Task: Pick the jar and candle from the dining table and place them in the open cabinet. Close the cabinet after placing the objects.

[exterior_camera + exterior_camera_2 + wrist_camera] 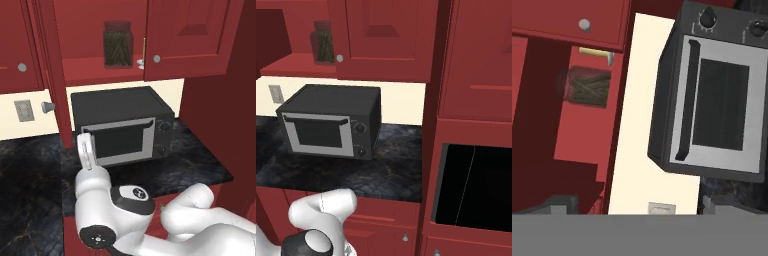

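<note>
The jar [118, 44], clear glass packed with dark sticks, stands on the red shelf of the open cabinet [90, 70]. Right beside it the candle [144, 50] peeks out from behind the shut right door, its white saucer just showing. From the right the jar [323, 42] shows on the same shelf. In the rolled hand view the jar [587, 86] and the candle [597, 52] sit inside the cabinet [577, 135]. My gripper [637, 207] is open, well back from them, with nothing between its fingertips [559, 202]. The dining table is out of view.
A black microwave [122, 125] sits on the black marbled counter [30, 165] directly under the cabinet. The cabinet's left door [50, 65] stands open, edge-on, with a round knob. A wall oven [476, 185] in a tall red unit closes off the right side.
</note>
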Tool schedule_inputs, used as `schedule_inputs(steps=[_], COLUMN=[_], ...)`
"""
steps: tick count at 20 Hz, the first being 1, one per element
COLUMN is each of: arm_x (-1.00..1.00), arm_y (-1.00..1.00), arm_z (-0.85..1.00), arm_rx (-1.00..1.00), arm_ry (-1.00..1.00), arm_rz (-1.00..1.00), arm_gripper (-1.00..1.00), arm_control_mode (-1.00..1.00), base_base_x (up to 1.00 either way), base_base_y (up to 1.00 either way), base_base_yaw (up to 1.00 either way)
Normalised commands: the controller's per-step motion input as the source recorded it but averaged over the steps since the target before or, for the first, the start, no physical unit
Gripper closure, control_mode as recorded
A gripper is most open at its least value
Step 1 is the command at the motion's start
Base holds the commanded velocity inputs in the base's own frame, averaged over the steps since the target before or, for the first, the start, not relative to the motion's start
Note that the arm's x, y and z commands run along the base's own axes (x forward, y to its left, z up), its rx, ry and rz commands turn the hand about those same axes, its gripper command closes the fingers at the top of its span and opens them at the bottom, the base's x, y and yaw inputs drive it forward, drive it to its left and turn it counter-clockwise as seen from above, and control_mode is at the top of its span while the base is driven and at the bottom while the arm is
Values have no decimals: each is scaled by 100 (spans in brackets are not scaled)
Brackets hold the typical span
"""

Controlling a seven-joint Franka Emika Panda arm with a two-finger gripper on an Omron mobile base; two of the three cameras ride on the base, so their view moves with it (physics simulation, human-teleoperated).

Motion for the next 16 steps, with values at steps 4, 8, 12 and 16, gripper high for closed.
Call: schedule_inputs(steps=[4, 8, 12, 16], arm_x=[-42, -10, 0, 0], arm_y=[17, 29, 38, 49], arm_z=[-8, -1, 0, 0], arm_rx=[-18, -16, -12, -10], arm_ry=[-25, -15, -5, -1], arm_rz=[0, 0, 0, -3], arm_gripper=[-100, -100, -100, -100], arm_control_mode=[-100, -100, -100, -100], base_base_x=[0, 0, 0, 0], base_base_y=[0, 0, 0, 0], base_base_yaw=[0, 0, 0, 0])
